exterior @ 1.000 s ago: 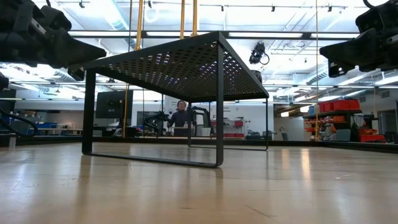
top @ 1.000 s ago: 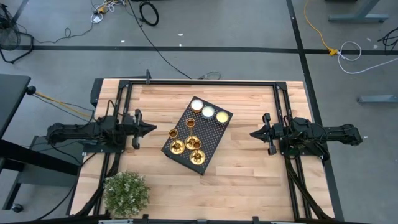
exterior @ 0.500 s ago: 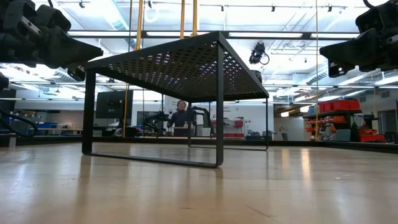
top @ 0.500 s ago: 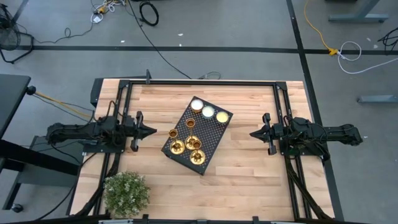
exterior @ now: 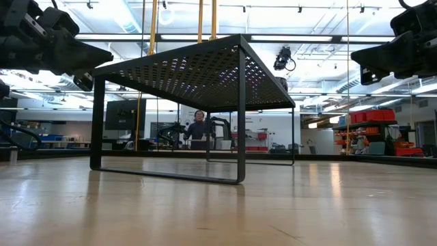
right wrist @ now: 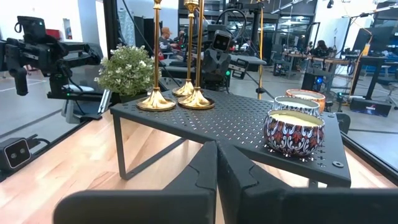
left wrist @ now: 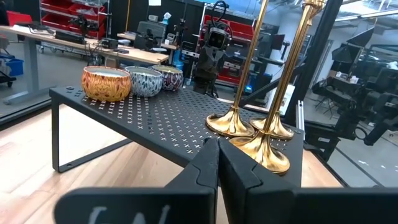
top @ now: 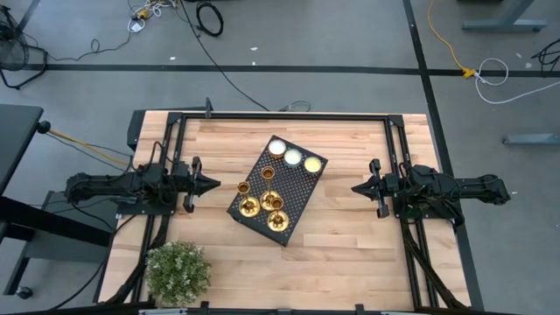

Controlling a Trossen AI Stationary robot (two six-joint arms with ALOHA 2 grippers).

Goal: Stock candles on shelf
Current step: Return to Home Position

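Fingers of left gripper [top: 216, 184] and right gripper [top: 353, 187] tight together, empty, on either side of the shelf [top: 302, 189] with candles [top: 249, 206].

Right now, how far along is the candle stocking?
Done, it seems: three gold candle holders and three candle tins stand on the black shelf. In hand: nothing; the left gripper and right gripper are shut and empty, one each side of the shelf. Left: no candle shows on the table, so probably only parking the arms.
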